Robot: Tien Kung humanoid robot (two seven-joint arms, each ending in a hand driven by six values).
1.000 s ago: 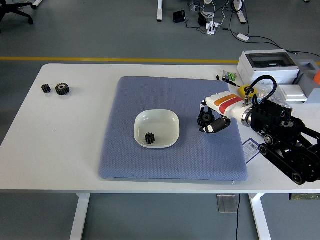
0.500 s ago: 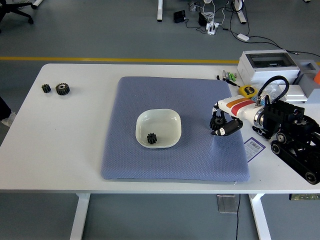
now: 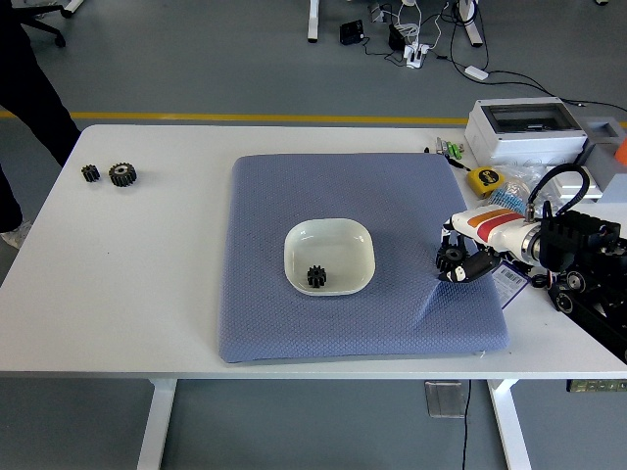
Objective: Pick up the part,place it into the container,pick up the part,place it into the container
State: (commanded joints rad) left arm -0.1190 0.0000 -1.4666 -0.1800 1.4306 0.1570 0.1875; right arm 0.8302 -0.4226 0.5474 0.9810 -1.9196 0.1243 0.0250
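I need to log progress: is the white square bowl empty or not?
Not empty: the white square bowl holds one small black gear near its front rim.

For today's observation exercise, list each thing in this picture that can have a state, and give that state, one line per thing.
White bowl: upright on the blue mat, holding one gear.
Gear in bowl: lying loose inside.
Right robot hand: fingers curled around a dark gear, at the mat's right edge.
Held gear: gripped, not yet in the bowl.
Blue mat: flat, puckered under the hand.
Two gears: resting untouched at far left on the table.
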